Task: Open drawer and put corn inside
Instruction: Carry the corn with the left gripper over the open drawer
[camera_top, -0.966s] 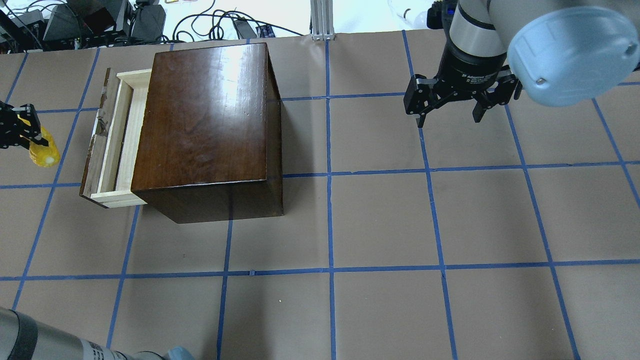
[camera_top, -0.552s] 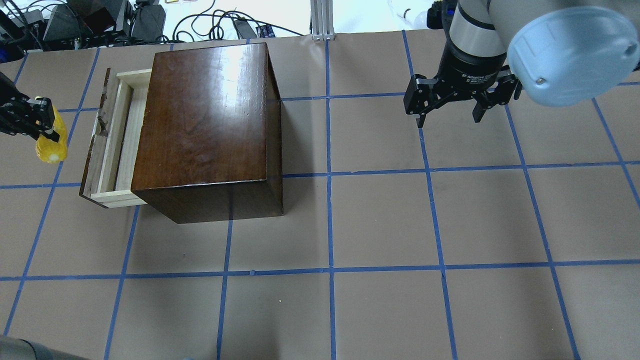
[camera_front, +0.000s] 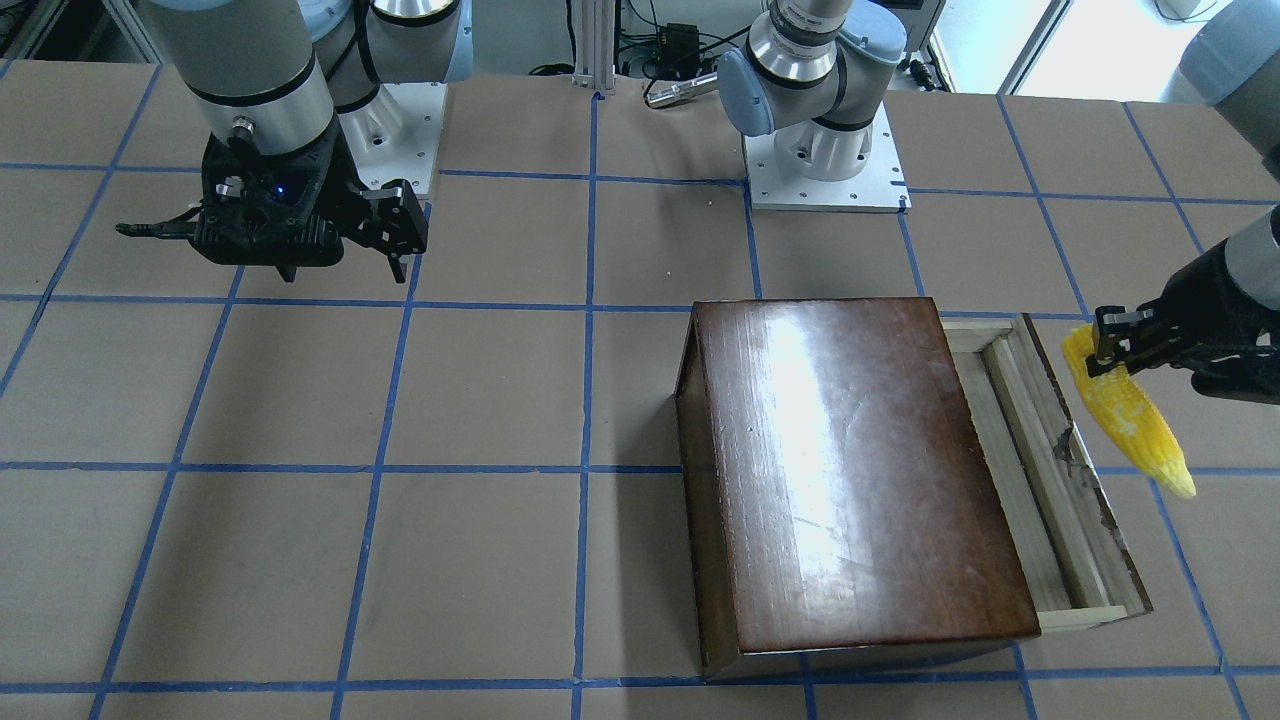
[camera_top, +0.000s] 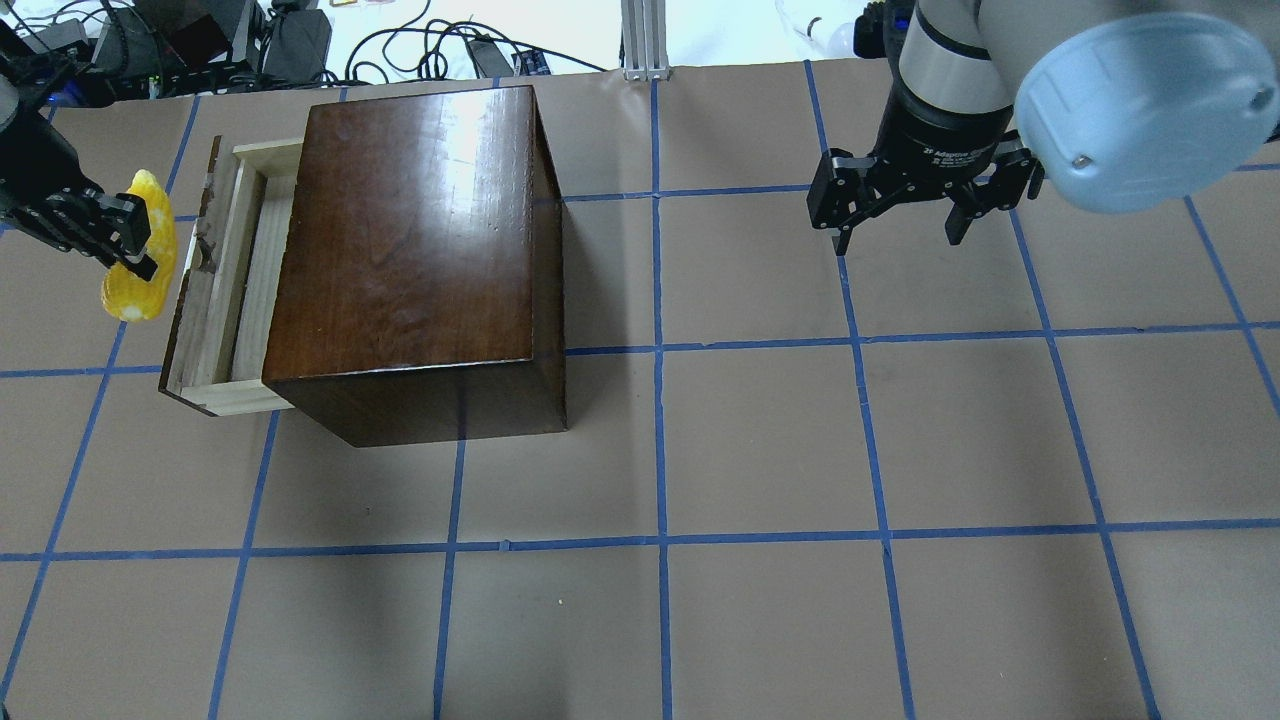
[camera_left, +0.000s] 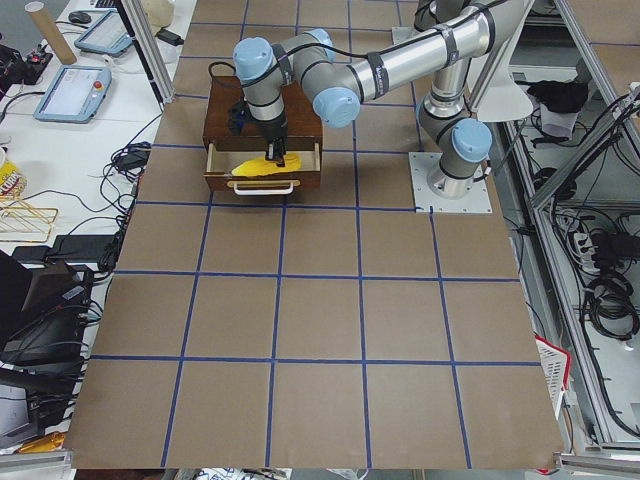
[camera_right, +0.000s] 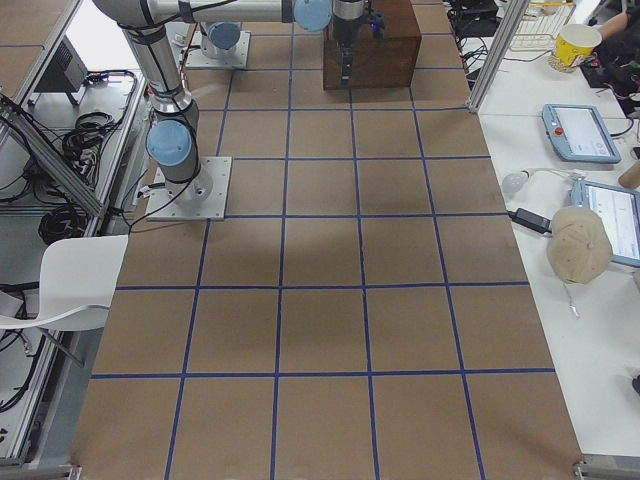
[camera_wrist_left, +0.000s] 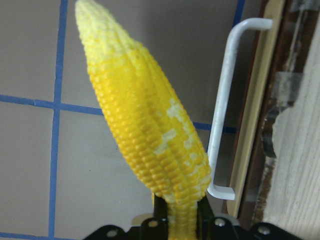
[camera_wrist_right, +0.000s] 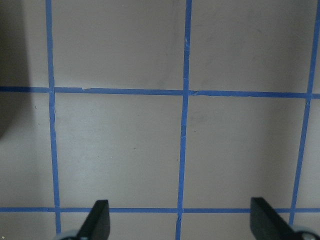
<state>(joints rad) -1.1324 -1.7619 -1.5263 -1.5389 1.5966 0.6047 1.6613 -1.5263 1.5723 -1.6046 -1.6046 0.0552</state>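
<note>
The glossy dark-brown box stands at the table's far left. Its drawer is pulled partly open, showing pale wood behind the chipped dark front panel. My left gripper is shut on the yellow corn near its thick end. It holds the corn in the air just outside the front panel, beside the white handle. The corn lies along the drawer front, its tip pointing away from me. My right gripper hangs open and empty at the far right.
Brown paper with a blue tape grid covers the table. Cables and equipment lie beyond the far edge. The right wrist view shows only bare table below the open fingers.
My left gripper has carried the corn to the right and farther from me, up to the drawer's front panel. The right arm has not moved.
</note>
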